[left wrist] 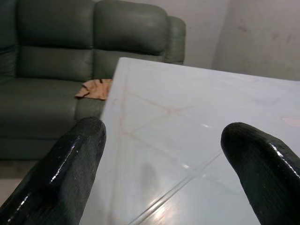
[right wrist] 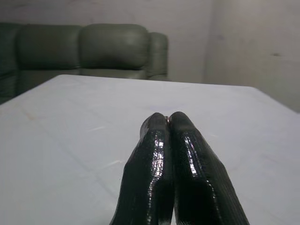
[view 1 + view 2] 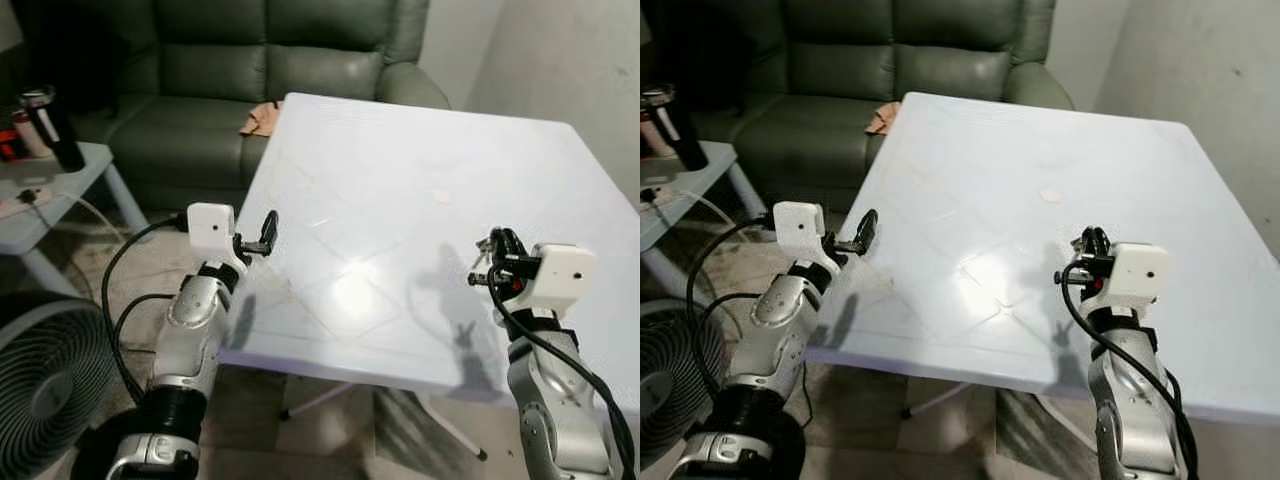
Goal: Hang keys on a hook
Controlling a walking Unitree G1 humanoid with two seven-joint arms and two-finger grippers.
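Keys pinched in the robot's right gripper over a white table.

The keys (image 3: 483, 262) hang from the right gripper (image 3: 497, 258), whose two black fingers (image 2: 172, 154) are squeezed tight together on them above the white table (image 3: 400, 200). The left gripper (image 3: 267, 234) sits at the table's left edge, fingers spread wide apart, holding nothing. A green sofa (image 3: 220, 70) stands behind, with a brown cloth (image 1: 93, 89) lying on its seat.

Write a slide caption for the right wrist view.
Right gripper pinched shut on a thin metal sliver above the white table, green sofa behind.
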